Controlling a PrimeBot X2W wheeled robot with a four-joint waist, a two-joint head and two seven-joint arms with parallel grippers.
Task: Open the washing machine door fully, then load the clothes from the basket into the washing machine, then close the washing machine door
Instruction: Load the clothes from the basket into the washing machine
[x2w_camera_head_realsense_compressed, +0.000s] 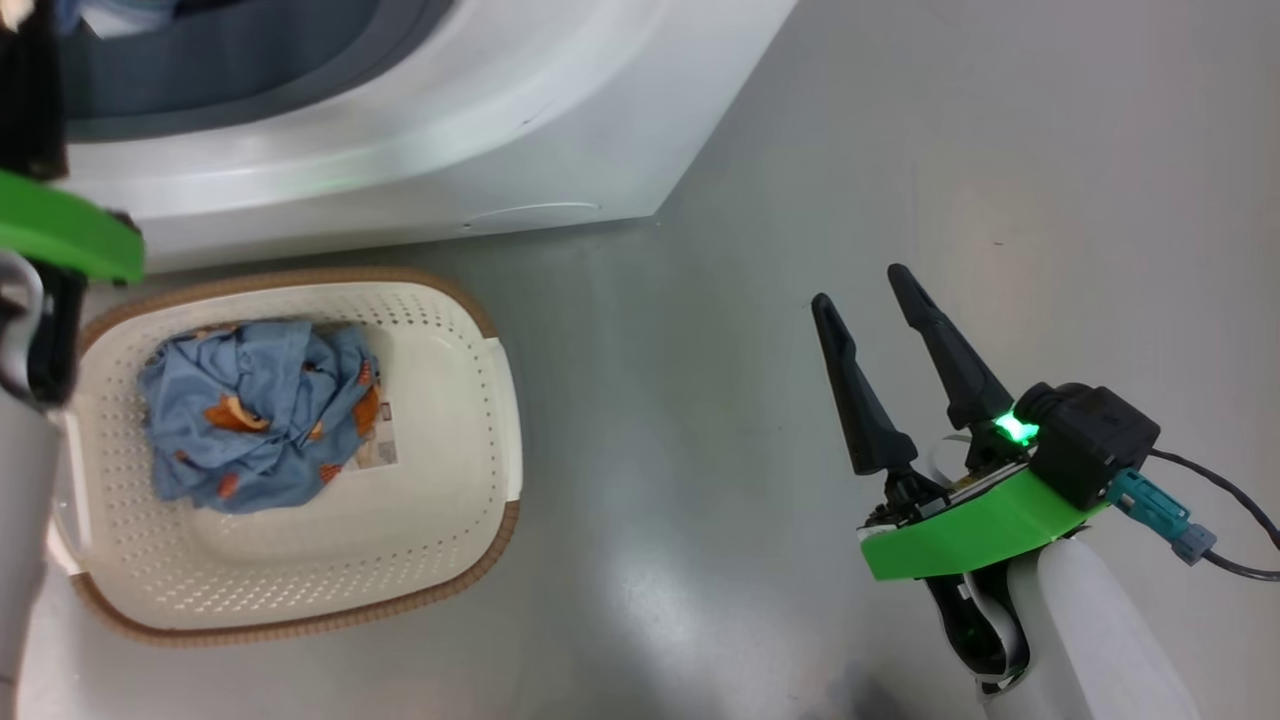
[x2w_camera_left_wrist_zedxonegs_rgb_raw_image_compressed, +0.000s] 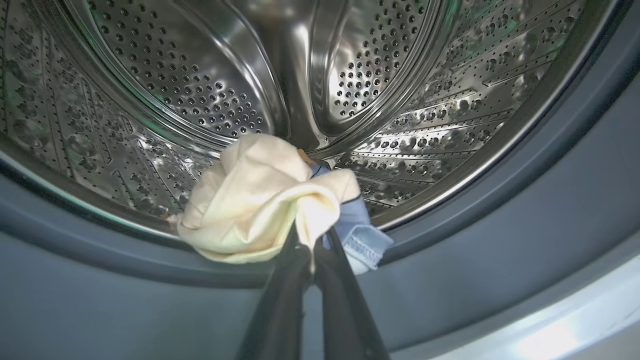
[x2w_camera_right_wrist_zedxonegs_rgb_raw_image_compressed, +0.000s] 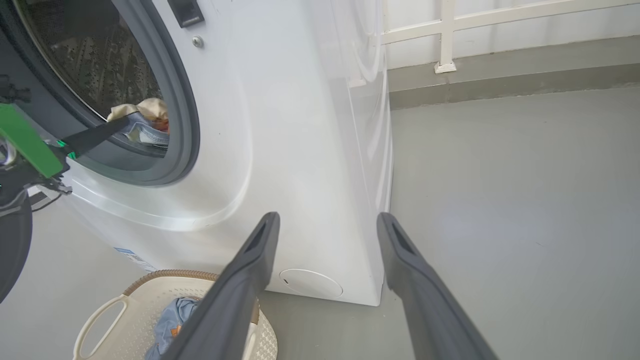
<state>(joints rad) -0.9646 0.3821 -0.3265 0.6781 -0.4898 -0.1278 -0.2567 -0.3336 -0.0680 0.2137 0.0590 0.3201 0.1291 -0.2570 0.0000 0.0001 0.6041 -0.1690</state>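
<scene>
Left wrist view: left end effector (x2w_camera_left_wrist_zedxonegs_rgb_raw_image_compressed: 311, 250) pinches cloth (x2w_camera_left_wrist_zedxonegs_rgb_raw_image_compressed: 260, 200) at drum (x2w_camera_left_wrist_zedxonegs_rgb_raw_image_compressed: 200, 75) mouth; right end effector (x2w_camera_head_realsense_compressed: 860, 285) open. Loading, seemingly; next, release deeper inside.

left end effector (x2w_camera_left_wrist_zedxonegs_rgb_raw_image_compressed: 311, 246) pinched, right fingers (x2w_camera_head_realsense_compressed: 860, 400) spread

Drum (x2w_camera_left_wrist_zedxonegs_rgb_raw_image_compressed: 200, 90) glossy perforated steel; basket (x2w_camera_head_realsense_compressed: 440, 480) matt plastic — clothes (x2w_camera_head_realsense_compressed: 260, 410) seemingly soft cotton.

Right gripper (x2w_camera_head_realsense_compressed: 858, 285): long black fingers (x2w_camera_head_realsense_compressed: 865, 400), green collar (x2w_camera_head_realsense_compressed: 960, 535), white forearm (x2w_camera_head_realsense_compressed: 1090, 640), dark cable (x2w_camera_head_realsense_compressed: 1222, 490)
</scene>
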